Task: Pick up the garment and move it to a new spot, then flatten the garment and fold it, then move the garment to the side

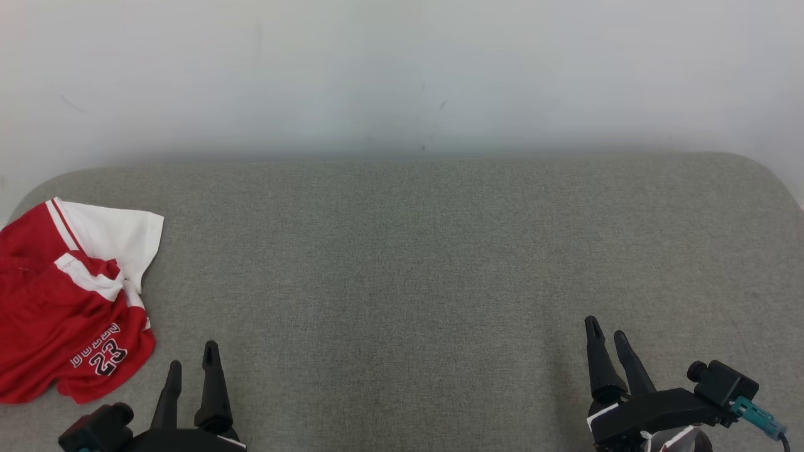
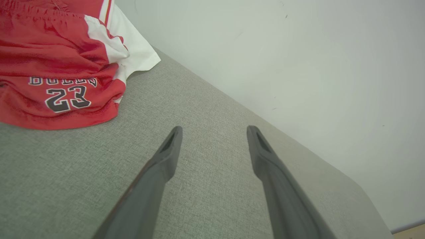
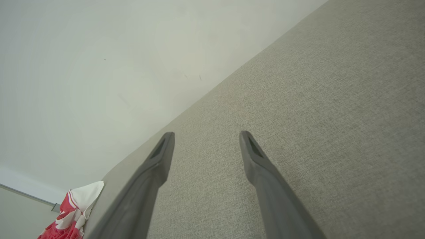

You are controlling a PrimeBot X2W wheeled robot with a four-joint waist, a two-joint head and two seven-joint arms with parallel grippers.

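A red and white garment (image 1: 63, 307), sports shorts printed with the number 23, lies crumpled at the far left of the grey cloth surface (image 1: 408, 270). In the left wrist view the garment (image 2: 59, 63) fills the upper left corner. My left gripper (image 1: 191, 367) hovers at the lower left, just right of the garment, open with nothing between its fingers. My right gripper (image 1: 606, 336) stands open and empty at the lower right, far from the garment. The right wrist view catches the garment (image 3: 71, 215) small at its bottom left.
A pale wall (image 1: 402, 69) rises straight behind the grey surface, whose back corners are rounded. The surface's left edge runs right beside the garment.
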